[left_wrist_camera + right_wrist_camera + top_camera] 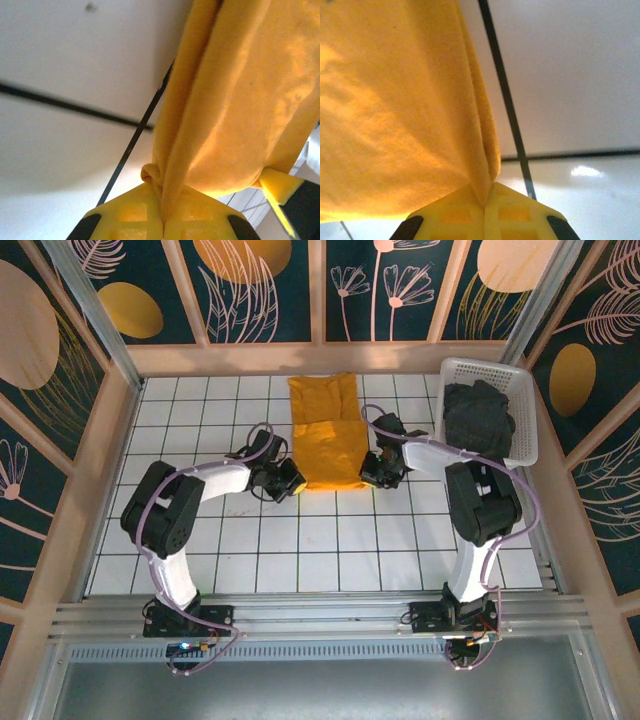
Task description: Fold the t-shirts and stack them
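**Mustard t-shirt (pixel 325 435) pinched at both near corners**

From the top camera I see both arm bases at 6 o'clock, with bare tiled table (pixel 300 540) between them and the work. Further in, the two arms bend toward the centre and meet the shirt's near edge. The left gripper (pixel 288 480) sits at the 7 o'clock corner of the cloth and the right gripper (pixel 375 472) at the 5 o'clock corner.

On the left wrist camera, the left gripper (pixel 162 220) has its yellow fingers pressed together on a bunched fold of the mustard fabric (pixel 235 100), which rises away toward 1 o'clock over the white tiles. The right wrist camera matches it. The right gripper (pixel 484 207) is clamped on a fold of the same cloth (pixel 385 115), which spreads out toward 10 o'clock.

Beyond the grippers the shirt runs in a long strip from the centre toward 12 o'clock, reaching the far rows of tiles.

Farthest out, at about 2 o'clock, the dark t-shirt (pixel 478 418) lies crumpled inside the white mesh basket (pixel 480 365), well apart from the mustard one.
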